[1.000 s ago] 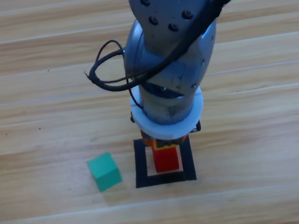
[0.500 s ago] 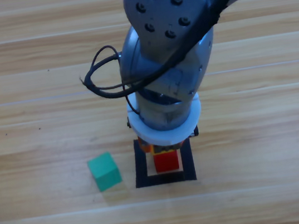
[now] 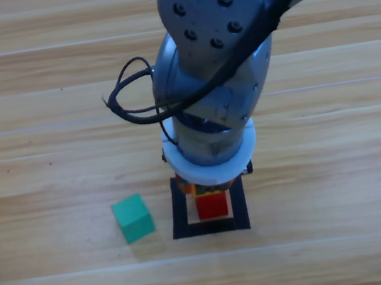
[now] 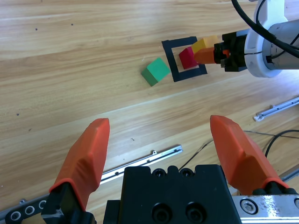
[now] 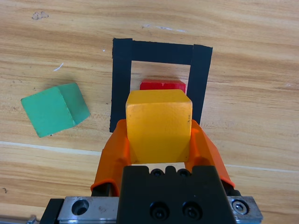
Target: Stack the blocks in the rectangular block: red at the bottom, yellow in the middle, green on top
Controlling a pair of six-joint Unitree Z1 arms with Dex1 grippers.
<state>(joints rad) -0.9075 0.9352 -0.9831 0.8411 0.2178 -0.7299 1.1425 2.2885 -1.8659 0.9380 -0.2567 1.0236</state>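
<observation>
Over the black tape square (image 3: 209, 212), the right arm's gripper (image 5: 159, 140) has settled lower than it stood a second ago and has barely stirred in the last half second, its fingers clenched on the yellow cube (image 5: 159, 122). That pause suggests the placing step is close: yellow hangs right above the red cube (image 3: 213, 206), which sits inside the tape outline, so the bottom layer looks done and the middle one is about to go on.

From above, the arm's bulk hides the yellow cube almost entirely; only a thin strip of it, the orange fingertips, red and the tape show beneath the wrist. The right wrist view supplies what is missing, with yellow gripped between the orange fingers and a sliver of red past its far edge. The green cube (image 3: 133, 218) waits on the counter, at nine o'clock from the square and just beside it. The left gripper (image 4: 161, 135) hangs well back, fingers released, absent from the overhead picture.
</observation>
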